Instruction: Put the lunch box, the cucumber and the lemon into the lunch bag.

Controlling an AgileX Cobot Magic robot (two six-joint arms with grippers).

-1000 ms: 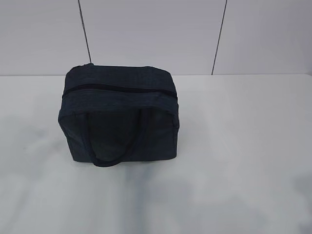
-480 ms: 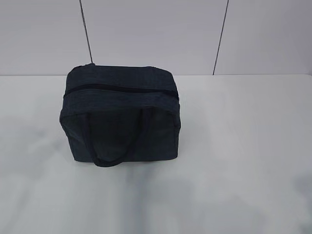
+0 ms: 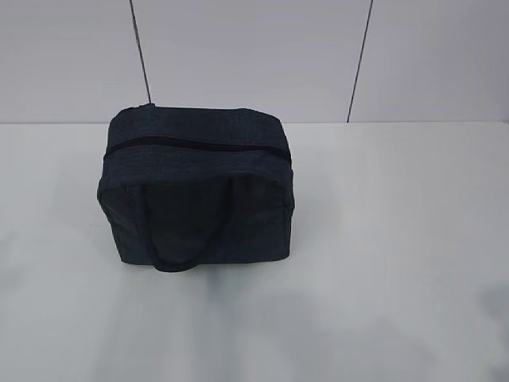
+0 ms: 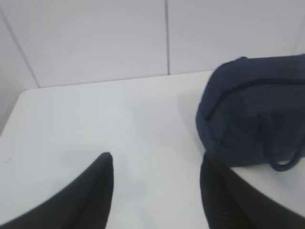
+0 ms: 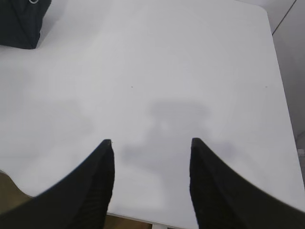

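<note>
The dark navy lunch bag [image 3: 195, 187] stands on the white table, zipper closed across its top, a loop handle hanging down its front. It also shows in the left wrist view [image 4: 255, 114] at the right and as a corner in the right wrist view [image 5: 21, 21]. My left gripper [image 4: 156, 160] is open and empty, left of the bag above bare table. My right gripper [image 5: 151, 143] is open and empty above the table's near right part. Neither gripper shows in the exterior view. The lunch box, cucumber and lemon are out of view.
The white table [image 3: 398, 239] runs to a pale panelled wall [image 3: 254, 56] behind the bag. In the right wrist view the table's near edge [image 5: 138, 218] and right edge [image 5: 283, 95] show.
The bag stands in the same place. The faint shadows on the table in front of it have faded and shifted.
</note>
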